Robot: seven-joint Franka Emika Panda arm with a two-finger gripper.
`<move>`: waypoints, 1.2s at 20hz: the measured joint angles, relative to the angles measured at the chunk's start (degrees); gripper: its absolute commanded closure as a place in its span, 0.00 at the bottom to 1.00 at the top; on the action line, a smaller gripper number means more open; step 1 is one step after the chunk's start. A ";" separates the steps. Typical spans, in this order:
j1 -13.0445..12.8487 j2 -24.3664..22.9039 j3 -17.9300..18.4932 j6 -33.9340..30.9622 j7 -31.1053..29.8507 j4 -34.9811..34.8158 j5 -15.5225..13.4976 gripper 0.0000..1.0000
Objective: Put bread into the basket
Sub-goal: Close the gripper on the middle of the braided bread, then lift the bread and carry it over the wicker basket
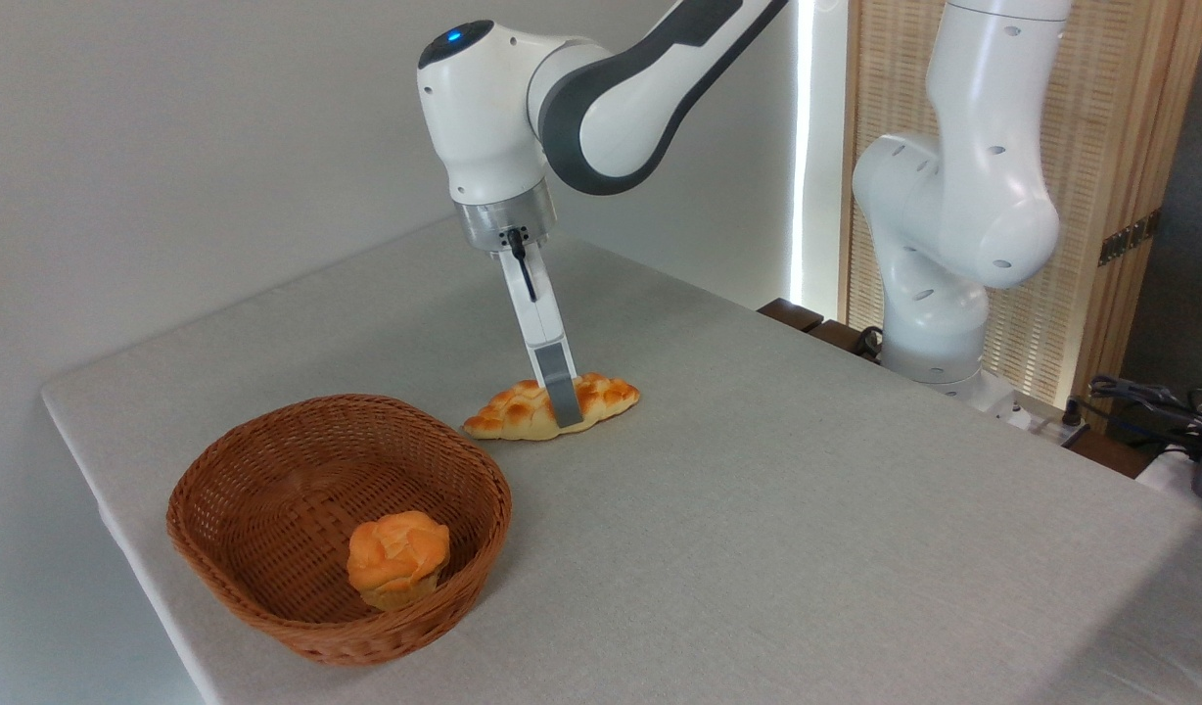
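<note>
The bread, a braided golden loaf with browned bumps, lies on the grey table just behind and right of the basket. My gripper reaches down over the loaf's middle. Its near grey finger is at the loaf's front side, and the far finger is hidden behind the loaf. The jaws are still closing on the loaf, which rests at table level. The round brown wicker basket stands near the table's front left corner.
A small round orange bun sits inside the basket at its front right. The arm's white base stands at the table's far right edge, with cables and dark gear beyond it. A wall runs behind the table.
</note>
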 measured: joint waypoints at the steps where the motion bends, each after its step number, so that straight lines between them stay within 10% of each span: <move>1: 0.00 0.00 0.00 0.00 0.00 0.00 0.00 0.76; 11: 0.00 -0.11 0.24 -0.83 -0.02 1.31 -0.66 0.73; 24: 0.09 3.12 7.17 -7.95 -8.15 19.52 -12.67 0.71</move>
